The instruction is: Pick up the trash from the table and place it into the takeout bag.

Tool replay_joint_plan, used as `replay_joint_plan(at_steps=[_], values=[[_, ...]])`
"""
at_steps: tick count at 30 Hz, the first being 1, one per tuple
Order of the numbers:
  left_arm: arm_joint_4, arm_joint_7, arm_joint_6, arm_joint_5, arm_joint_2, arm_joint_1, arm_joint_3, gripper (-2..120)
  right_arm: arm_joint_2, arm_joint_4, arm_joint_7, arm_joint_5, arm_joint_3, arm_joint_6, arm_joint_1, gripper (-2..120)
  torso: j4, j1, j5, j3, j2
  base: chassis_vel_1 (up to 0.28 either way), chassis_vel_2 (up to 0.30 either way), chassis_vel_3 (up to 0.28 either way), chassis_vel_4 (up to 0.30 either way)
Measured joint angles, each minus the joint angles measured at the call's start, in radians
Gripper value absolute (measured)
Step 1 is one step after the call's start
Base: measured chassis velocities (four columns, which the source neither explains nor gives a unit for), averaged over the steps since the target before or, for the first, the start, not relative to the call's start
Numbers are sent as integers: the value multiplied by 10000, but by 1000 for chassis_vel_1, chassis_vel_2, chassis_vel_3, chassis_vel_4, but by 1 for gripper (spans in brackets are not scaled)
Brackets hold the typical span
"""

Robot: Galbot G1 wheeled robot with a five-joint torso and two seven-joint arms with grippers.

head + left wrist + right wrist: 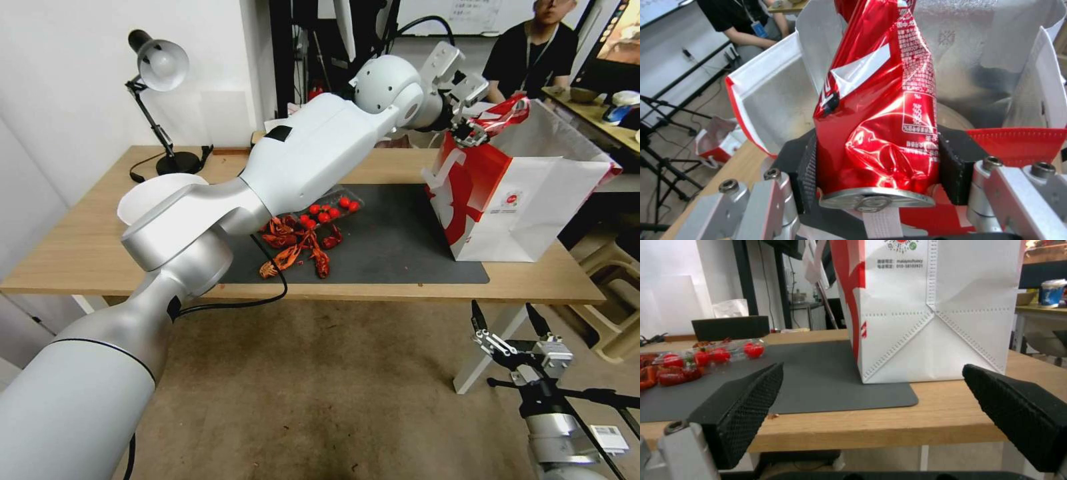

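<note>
A dented red soda can (501, 115), a piece of the trash, hangs over the open mouth of the takeout bag (527, 200), with my left gripper (473, 130) opening around it. In the left wrist view the can (880, 116) sits between the black pads (806, 173), its lid toward the camera, above the bag's silver lining (996, 63). The red-and-white bag stands on the right end of the dark mat (400, 247) on the light-wood table (80, 247). My right gripper (510, 327) hangs open and holds nothing, in front of the table's edge (907, 420), facing the bag's side (929, 323).
Red crawfish shells (293, 252) and a clear tray of cherry tomatoes (330, 210) lie on the mat's left part. A white dish (150, 197) and a desk lamp (160, 67) stand at the table's left. A person sits behind the bag.
</note>
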Motion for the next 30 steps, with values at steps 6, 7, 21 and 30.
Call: replay_joint_plan(at_steps=[6, 7, 21, 30], values=[[-59, -472, 0, 23, 12, -118, 133, 68, 43, -63, -29, 4, -35, 65, 15, 100, 0, 0, 0, 0, 0, 0, 0, 0, 0], [-90, -533, 0, 24, 12, -134, 143, 73, 54, -78, -34, 4, -51, 75, 25, 100, 0, 0, 0, 0, -1, 0, 0, 0, 0], [-196, -798, 1, -148, 21, -456, -39, 100, 66, -123, -61, 12, -145, 91, 127, 100, 0, 0, 0, 0, 0, 0, 0, 0, 0], [-692, -1065, 2, -240, 28, -198, -82, 100, 54, -136, -63, 13, -246, 47, 227, 100, 0, 0, 0, 0, 0, 0, 0, 0, 0]])
